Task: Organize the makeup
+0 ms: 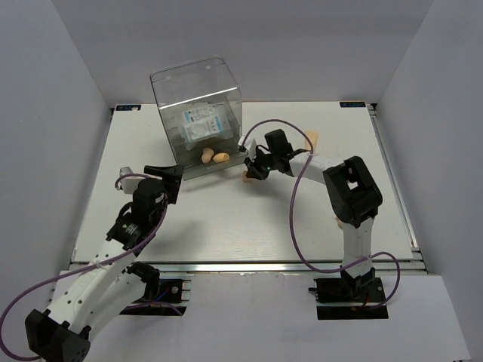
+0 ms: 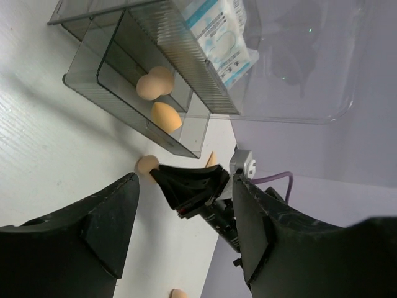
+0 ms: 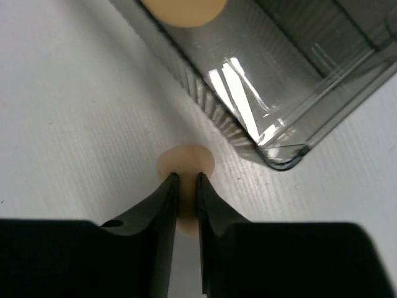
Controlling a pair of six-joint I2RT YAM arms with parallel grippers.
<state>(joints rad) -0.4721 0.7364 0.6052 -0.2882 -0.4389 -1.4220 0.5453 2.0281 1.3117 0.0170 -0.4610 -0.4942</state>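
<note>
**Spotter:** Your right gripper (image 3: 186, 181) has its fingers drawn almost together, pinching a peach sponge (image 3: 185, 160). It sits low over the white table (image 1: 226, 226), just off the right front corner of the clear drawer box (image 1: 195, 83). I cannot tell whether the sponge is touching the table or is lifted off it.

**Operator:** And my left?

**Spotter:** Your left gripper (image 1: 167, 179) is spread wide with nothing between its fingers. It is just off the left front corner of the box and points across the box's front, so your right gripper shows between its fingers in the left wrist view.

**Operator:** What is inside the box?

**Spotter:** The bottom drawer (image 2: 124, 118) is pulled out toward you. Two more sponges (image 2: 166, 116) lie close together in it, around the middle of its width. The white-and-blue packets (image 2: 220, 37) lie in the compartment above the drawer, inside the box body.

**Operator:** Anything loose on the table?

**Spotter:** A tan cone-shaped tube (image 1: 312, 139) lies to the right of the box, well apart from it and beyond your right arm. Another small tan piece (image 1: 341, 221) shows beside your right arm's elbow, farther from the box and nearer to you. It is mostly hidden, so I cannot say what it is.
</note>
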